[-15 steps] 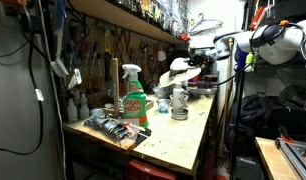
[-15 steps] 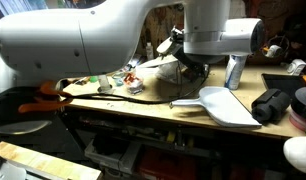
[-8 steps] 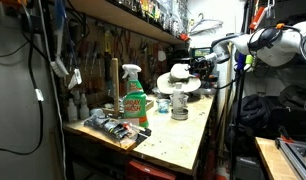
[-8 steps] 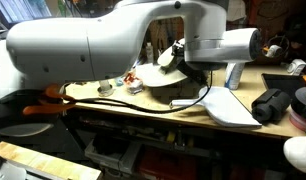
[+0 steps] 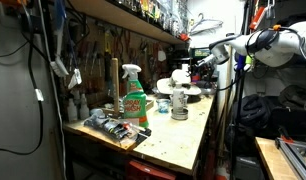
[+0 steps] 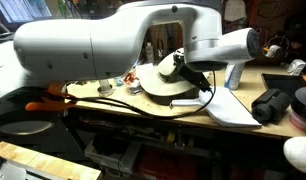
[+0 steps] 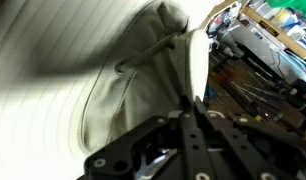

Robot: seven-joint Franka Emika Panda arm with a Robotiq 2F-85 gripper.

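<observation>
A cream brimmed hat (image 5: 179, 80) sits low over the far part of the wooden workbench (image 5: 178, 135). It also shows in an exterior view (image 6: 169, 86), where its brim lies nearly flat on the bench. My gripper (image 5: 197, 68) is at the hat's crown, and from the other side (image 6: 183, 66) it meets the hat from above and to the right. In the wrist view the black fingers (image 7: 189, 100) are pressed together on a fold of the cream cloth (image 7: 123, 90). The fingertips show at the edge of the fabric.
A green spray bottle (image 5: 135, 98), a small jar (image 5: 179, 108) and a packaged tool (image 5: 115, 128) stand on the bench in front of the hat. A white scoop (image 6: 231, 105), a black object (image 6: 271, 103) and cables (image 6: 103, 88) lie nearby. A shelf (image 5: 123, 15) hangs overhead.
The hat has gone from tilted up in the air to lower and nearly flat over the bench. The gripper has swung down and turned with it.
</observation>
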